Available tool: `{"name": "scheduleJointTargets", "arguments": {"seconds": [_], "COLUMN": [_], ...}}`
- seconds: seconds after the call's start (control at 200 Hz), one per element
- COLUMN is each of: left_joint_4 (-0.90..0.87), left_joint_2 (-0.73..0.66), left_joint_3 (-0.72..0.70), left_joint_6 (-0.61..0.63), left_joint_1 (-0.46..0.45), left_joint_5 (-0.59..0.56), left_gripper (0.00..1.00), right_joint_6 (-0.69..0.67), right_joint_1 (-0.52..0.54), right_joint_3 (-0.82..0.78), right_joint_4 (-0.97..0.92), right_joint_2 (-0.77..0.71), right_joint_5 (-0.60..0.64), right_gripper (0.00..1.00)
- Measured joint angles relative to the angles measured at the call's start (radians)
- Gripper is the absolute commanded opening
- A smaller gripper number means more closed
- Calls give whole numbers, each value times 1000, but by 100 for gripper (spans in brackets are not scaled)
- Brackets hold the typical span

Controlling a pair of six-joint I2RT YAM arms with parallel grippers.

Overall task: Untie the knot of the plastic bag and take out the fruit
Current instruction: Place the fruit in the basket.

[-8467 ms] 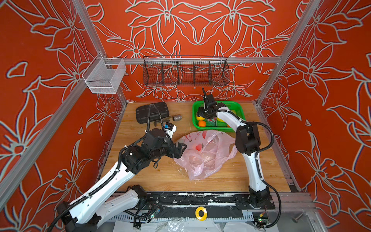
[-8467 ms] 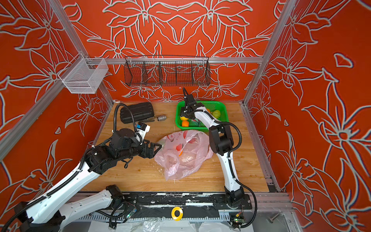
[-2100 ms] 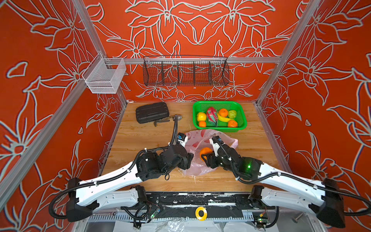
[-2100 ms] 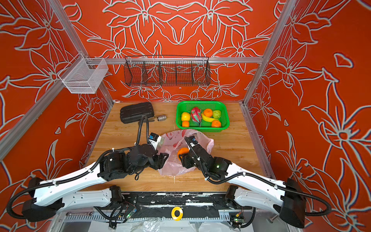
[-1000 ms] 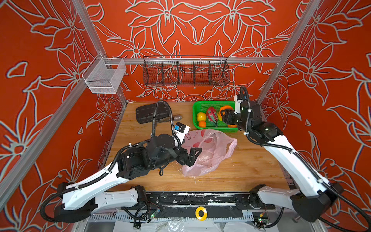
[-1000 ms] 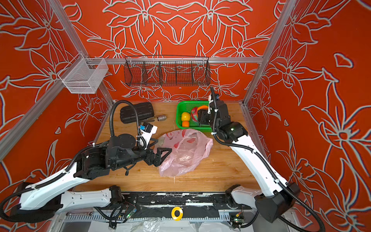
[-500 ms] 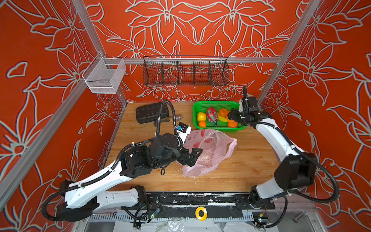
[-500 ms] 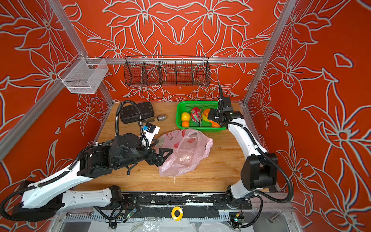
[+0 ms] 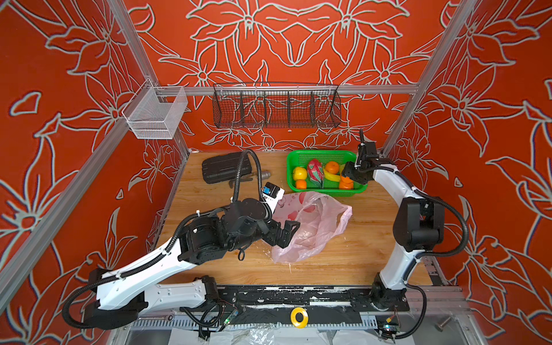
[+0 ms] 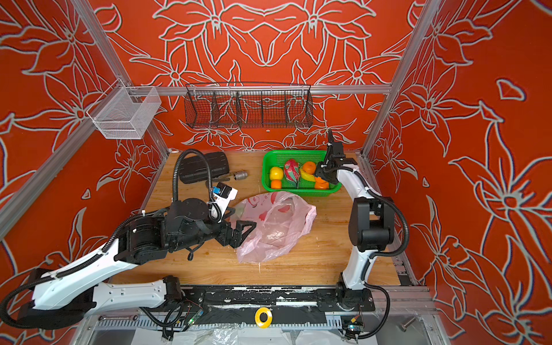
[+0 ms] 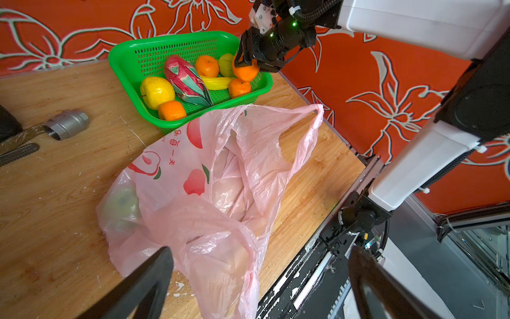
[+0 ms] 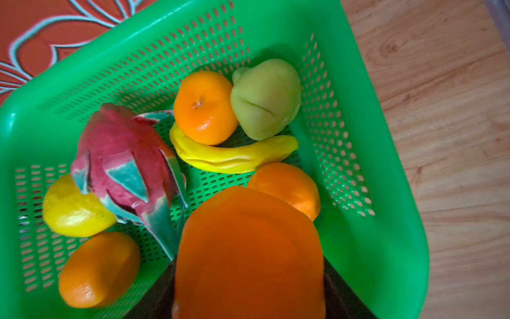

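Right end effector [image 11: 249, 65] gripping orange [image 11: 246, 74], moved over basket [image 11: 171, 51]; left end effector [image 9: 288, 235] agape, empty.

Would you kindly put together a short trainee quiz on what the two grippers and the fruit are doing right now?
1. True or false: the left gripper is shut on the plastic bag.
2. The right gripper holds: A) a banana, B) an orange, C) a dragon fruit.
3. Fill in: besides that one, ___ oranges lie in the green basket.
Key: 1 false, its jaws stand open; 2 B; 3 three.
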Motion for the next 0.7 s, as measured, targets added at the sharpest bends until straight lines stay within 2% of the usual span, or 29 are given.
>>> {"name": "scheduleJointTargets", "arguments": {"seconds": [0.3,0.415,0.58,0.696], "left_joint_4": [0,-1,-1,-1], "left_joint_2": [37,44,45,45], "left_joint_3": [12,12,12,12], "left_joint_6": [0,0,0,0], "left_joint_1": [1,2,3,3], "left_joint_5": [0,-3,-8,-11], "left_gripper": [98,97,98,97], "right_joint_6": [-16,-21,-33,-40], "right_joint_1": [-21,-22,-26,-26], "right_joint_3": [144,172,172,162], "right_joint_4": [-18,-18,-11,-1], "right_joint_2": [180,207,211,206], "right_joint_5": [10,13,12,12], "right_gripper": [52,54,61,77]}}
